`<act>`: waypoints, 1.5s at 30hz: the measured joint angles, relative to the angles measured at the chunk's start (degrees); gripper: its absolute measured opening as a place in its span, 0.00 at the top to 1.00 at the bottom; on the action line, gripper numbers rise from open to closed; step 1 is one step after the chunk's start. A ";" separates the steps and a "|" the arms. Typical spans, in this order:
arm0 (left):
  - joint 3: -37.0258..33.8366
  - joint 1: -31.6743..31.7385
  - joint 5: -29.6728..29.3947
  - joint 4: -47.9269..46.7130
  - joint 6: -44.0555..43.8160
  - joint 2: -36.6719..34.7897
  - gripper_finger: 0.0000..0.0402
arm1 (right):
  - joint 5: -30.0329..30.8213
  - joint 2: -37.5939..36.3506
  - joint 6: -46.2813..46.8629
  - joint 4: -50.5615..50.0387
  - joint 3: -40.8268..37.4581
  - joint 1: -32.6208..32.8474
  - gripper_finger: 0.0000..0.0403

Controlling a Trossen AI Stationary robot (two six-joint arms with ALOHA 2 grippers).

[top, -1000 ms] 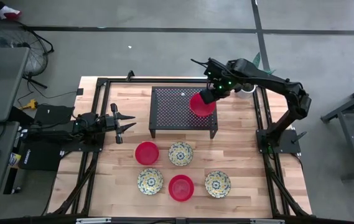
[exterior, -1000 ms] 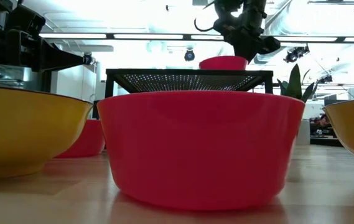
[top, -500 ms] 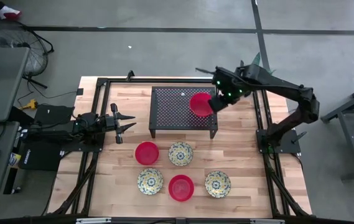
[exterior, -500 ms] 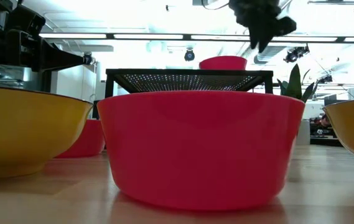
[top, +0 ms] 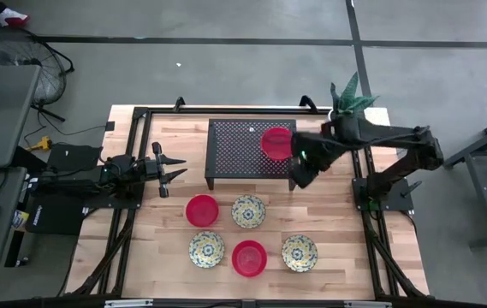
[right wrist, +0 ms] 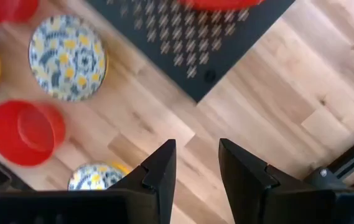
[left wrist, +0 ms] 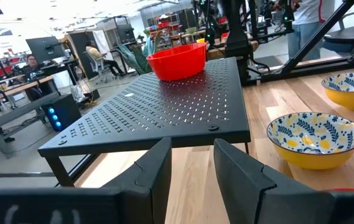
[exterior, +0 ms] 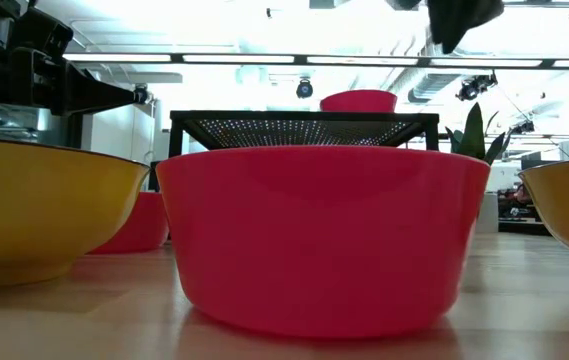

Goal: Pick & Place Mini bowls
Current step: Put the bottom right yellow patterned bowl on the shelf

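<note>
Looking down from the high view, I see one red mini bowl (top: pixel 276 142) sitting upright, mouth up, on the black perforated rack (top: pixel 234 150), toward the rack's right side. Being round, it has no long axis I can name. My right gripper (top: pixel 299 174) hangs just right of the rack's near right corner, apart from that bowl, and its wrist view shows its fingers (right wrist: pixel 161 168) parted with only bare wood and the rack corner between them, so it carries nothing.

On the wooden table (top: pixel 329 214) nearer me lie the other five bowls, all mouth up. A second red bowl (top: pixel 201 210) sits beside a floral bowl (top: pixel 248 210) in the farther row. The nearer row runs left to right: floral bowl (top: pixel 206 249), red bowl (top: pixel 249 257), floral bowl (top: pixel 299 253). None of them touch each other.

My left gripper (top: pixel 173 172) waits at the table's left, left of the rack, pointing right toward it. Its wrist view shows both fingers (left wrist: pixel 155 171) spread with a gap and nothing held.

From the low view, the nearest red bowl (exterior: pixel 322 235) fills the middle, yellow-sided bowls (exterior: pixel 39 205) flank it, and the racked bowl (exterior: pixel 358 101) peeks above the rack top. A green plant (top: pixel 348 92) stands at the far right corner.
</note>
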 joint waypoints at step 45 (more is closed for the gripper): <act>0.00 0.00 -0.01 0.00 0.01 0.02 0.71 | -5.40 5.02 51.41 40.95 -35.33 38.31 0.57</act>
